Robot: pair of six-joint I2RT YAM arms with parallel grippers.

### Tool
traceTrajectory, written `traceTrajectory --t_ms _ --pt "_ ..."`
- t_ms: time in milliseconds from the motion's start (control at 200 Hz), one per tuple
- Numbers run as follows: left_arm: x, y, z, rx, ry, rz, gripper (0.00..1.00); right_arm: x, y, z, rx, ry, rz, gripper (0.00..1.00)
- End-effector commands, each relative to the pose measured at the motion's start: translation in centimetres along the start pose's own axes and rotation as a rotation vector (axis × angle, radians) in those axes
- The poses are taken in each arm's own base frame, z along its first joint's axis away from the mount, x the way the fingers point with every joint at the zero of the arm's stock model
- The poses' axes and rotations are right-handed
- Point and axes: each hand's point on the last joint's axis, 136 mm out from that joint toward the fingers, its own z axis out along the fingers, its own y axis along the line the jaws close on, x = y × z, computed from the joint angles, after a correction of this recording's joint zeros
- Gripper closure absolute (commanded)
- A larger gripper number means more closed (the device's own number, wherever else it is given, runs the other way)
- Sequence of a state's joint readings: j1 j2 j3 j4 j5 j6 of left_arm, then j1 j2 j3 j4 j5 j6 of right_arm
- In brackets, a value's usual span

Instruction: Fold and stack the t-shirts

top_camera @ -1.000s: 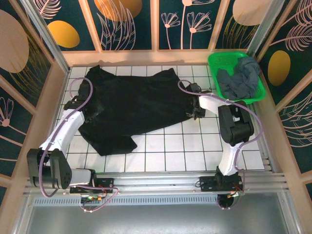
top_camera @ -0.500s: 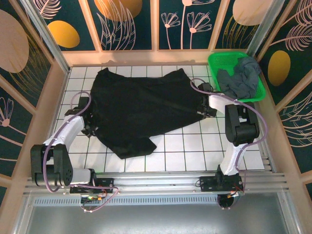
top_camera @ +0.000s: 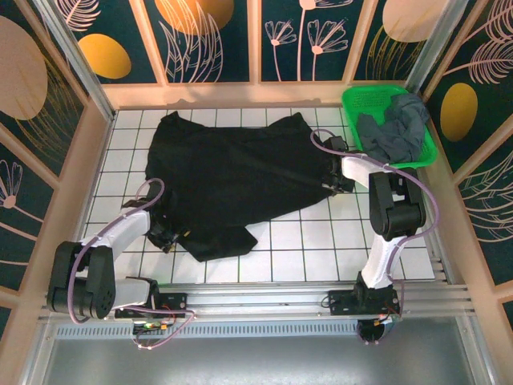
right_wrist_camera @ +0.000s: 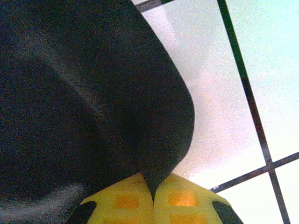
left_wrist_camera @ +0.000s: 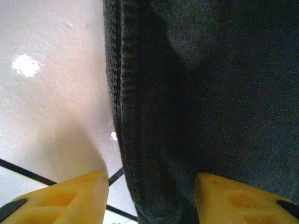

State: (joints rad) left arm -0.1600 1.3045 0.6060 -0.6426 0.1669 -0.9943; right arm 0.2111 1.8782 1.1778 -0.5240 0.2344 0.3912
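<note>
Left gripper [top_camera: 164, 234] is open, jaws astride the near-left hem of the black shirt [top_camera: 232, 172]. I see the shirt spread left to right mid-table. Right gripper [top_camera: 335, 176] is pinching its right edge.

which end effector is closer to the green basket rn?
Right. The right end effector is just near-left of the basket, shut on the black shirt edge. The left end effector is across the table at the shirt's near-left hem.
</note>
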Motion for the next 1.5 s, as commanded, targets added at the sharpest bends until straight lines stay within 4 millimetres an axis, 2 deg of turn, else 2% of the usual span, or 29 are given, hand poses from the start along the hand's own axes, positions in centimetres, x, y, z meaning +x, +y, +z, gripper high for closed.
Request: traceTrajectory --t_ms 0,25,130,160,280,385,435,500,540,596,686,771,846,886,971,1046,1076,1136,1216,1251,1371,1436,1491 --pt "-0.9 -0.5 0.8 0.019 -0.039 -0.033 0.55 0.3 0.4 -0.7 -0.013 0.017 -0.024 1.0" --pt "-1.2 -0.5 1.0 0.013 -0.047 -0.034 0.6 0.4 0.4 -0.8 -0.012 0.015 -0.023 1.0" --pt "-2.8 0.1 1.2 -0.047 -0.121 -0.029 0.95 0.6 -0.1 -1.2 0.001 0.008 -0.011 1.0" --pt "-3.3 0.3 1.1 -0.069 -0.142 -0.024 1.0 0.9 -0.4 -1.3 0.008 0.008 -0.006 1.0" --pt "-4.9 1.7 0.6 -0.161 -0.2 -0.031 1.0 2.7 -1.3 -1.6 0.02 0.043 0.015 1.0" --pt "-7.0 3.3 -1.0 -0.181 -0.264 -0.095 1.0 5.1 -1.4 -2.5 0.007 0.079 0.011 1.0" --pt "-8.2 3.5 -1.9 -0.162 -0.295 -0.121 1.0 6.1 -1.1 -3.2 -0.008 0.081 0.006 1.0" --pt "-9.7 2.2 -3.5 -0.108 -0.338 -0.12 1.0 6.4 -0.1 -4.6 -0.057 0.057 0.0 1.0" --pt "-10.6 0.5 -4.7 -0.055 -0.365 -0.101 1.0 5.8 0.5 -5.7 -0.096 0.027 0.006 1.0" --pt "-11.7 -2.4 -6.6 0.045 -0.39 -0.077 1.0 3.7 1.6 -7.4 -0.153 -0.029 0.024 1.0" --pt "-13.8 -7.6 -10.6 0.215 -0.437 -0.053 1.0 -1.8 3.5 -10.8 -0.255 -0.143 0.059 1.0" --pt "-16.6 -13.1 -16.6 0.384 -0.525 -0.026 1.0 -8.7 5.2 -15.1 -0.359 -0.287 0.103 1.0" --pt "-18.8 -17.3 -22.0 0.503 -0.604 -0.012 1.0 -14.9 6.2 -20.0 -0.452 -0.422 0.143 1.0" --pt "-19.9 -19.5 -25.7 0.572 -0.657 -0.003 1.0 -17.8 6.6 -22.8 -0.497 -0.494 0.158 1.0" --pt "-21.6 -23.1 -32.6 0.702 -0.748 -0.001 1.0 -22.8 6.4 -28.8 -0.569 -0.642 0.188 1.0" --pt "-22.3 -24.9 -38.2 0.799 -0.818 -0.003 1.0 -25.8 5.6 -34.0 -0.618 -0.765 0.216 1.0" --pt "-22.5 -25.2 -40.2 0.833 -0.845 -0.006 1.0 -26.3 5.6 -35.2 -0.652 -0.785 0.208 1.0" --pt "-22.6 -25.4 -43.7 0.893 -0.884 -0.015 1.0 -27.2 4.7 -39.2 -0.697 -0.871 0.217 1.0" --pt "-22.2 -24.5 -47.8 0.963 -0.944 -0.036 1.0 -26.8 3.1 -44.0 -0.745 -0.979 0.221 1.0" --pt "-21.8 -23.8 -49.5 0.991 -0.973 -0.048 1.0 -26.2 2.4 -46.0 -0.765 -1.028 0.222 1.0" --pt "-19.6 -20.6 -55.5 1.082 -1.118 -0.085 1.0 -22.8 -0.4 -51.0 -0.832 -1.165 0.242 1.0" --pt "-18.1 -18.8 -58.3 1.121 -1.195 -0.109 1.0 -20.9 -1.9 -53.0 -0.855 -1.217 0.258 1.0" --pt "-17.3 -18.0 -59.7 1.147 -1.223 -0.125 1.0 -19.5 -2.9 -54.2 -0.868 -1.244 0.264 1.0"
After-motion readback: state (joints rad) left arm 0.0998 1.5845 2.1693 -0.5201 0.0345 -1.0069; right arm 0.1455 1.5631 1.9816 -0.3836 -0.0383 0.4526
